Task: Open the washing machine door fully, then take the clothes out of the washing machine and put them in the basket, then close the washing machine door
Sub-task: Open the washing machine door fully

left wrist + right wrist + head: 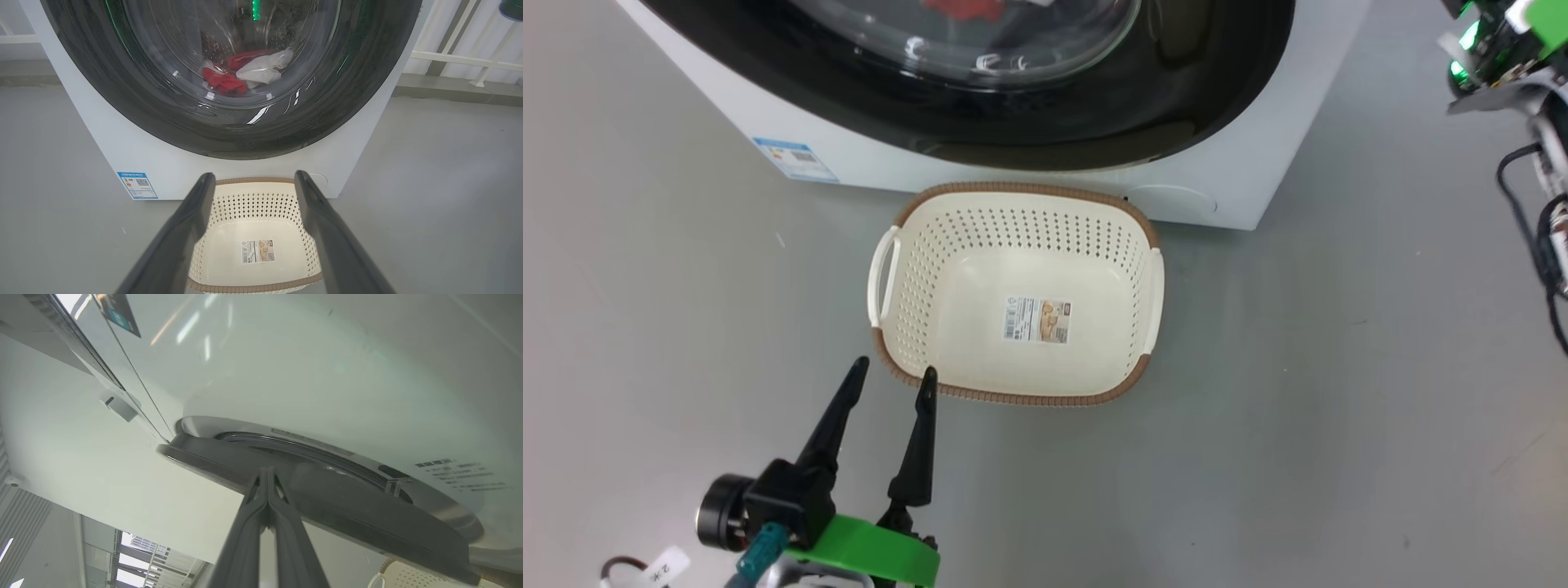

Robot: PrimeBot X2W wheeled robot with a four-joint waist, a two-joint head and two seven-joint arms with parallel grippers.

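1. The left pincer (893,369) stands wide, its two long dark fingers spread with nothing between them. It hangs above the grey floor (1339,408), its tips just beside the near left corner of the small cream perforated plastic basket (1013,396) with a brown woven-look rim.
2. Seen along this pincer, the basket lies just ahead and below. The fingers hide both of its sides, and a paper sticker (1037,319) shows on its bottom.
3. Beyond the basket rises the big white front-loading washing machine (122,151), its top cut off. Its small blue label (137,184) sits to the pincer's left.
4. Straight ahead and above is the large round door with a glossy black rim and bulging glass (122,102). Through the glass, the bright red and white clothes (222,81) lie in the drum. Reflections blur them, so their number is unclear.
5. The right pincer (267,470) is pinched tight, fingers pressed together on nothing. Its tips lie at the door's dark edge and seem to touch it, though the steep angle leaves contact uncertain.
6. Low to this pincer's right, a basket corner is cropped by the frame.
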